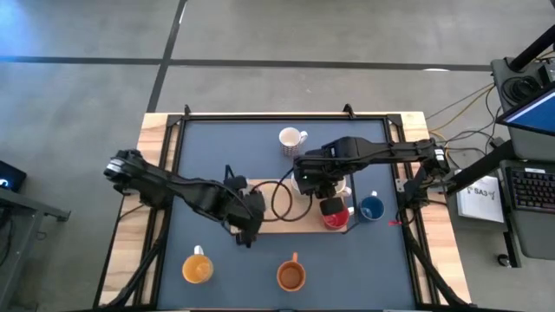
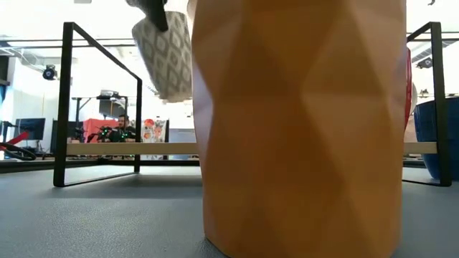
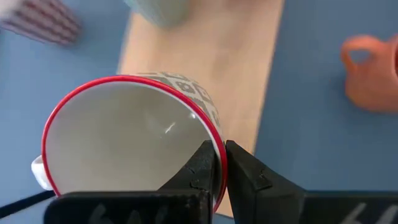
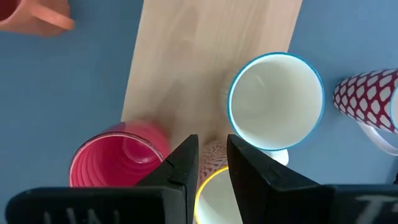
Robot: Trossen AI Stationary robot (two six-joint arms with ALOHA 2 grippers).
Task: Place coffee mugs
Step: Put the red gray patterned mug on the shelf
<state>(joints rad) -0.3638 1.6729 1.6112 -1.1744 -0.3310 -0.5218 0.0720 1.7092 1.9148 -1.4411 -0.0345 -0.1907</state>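
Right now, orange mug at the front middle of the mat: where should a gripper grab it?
Probably pinch the rim of the orange mug from straight above, one finger inside, one outside. It stands upright, mouth up; avoid the handle, which points toward the wooden board.

middle of the table [image 1: 208, 139] is jammed: both arms meet over the wooden board [image 1: 290, 224], and the red mug [image 1: 335, 214] and blue mug [image 1: 371, 209] stand close together at its 3 o'clock end, so there's no gap to slip between. a white mug [image 1: 291, 139] stands alone toward 12 o'clock with bare mat all around it. at 6 o'clock two orange mugs [image 1: 198, 268] [image 1: 291, 276] stand well apart, leaving a lane between them. the 10 o'clock corner is wide open.
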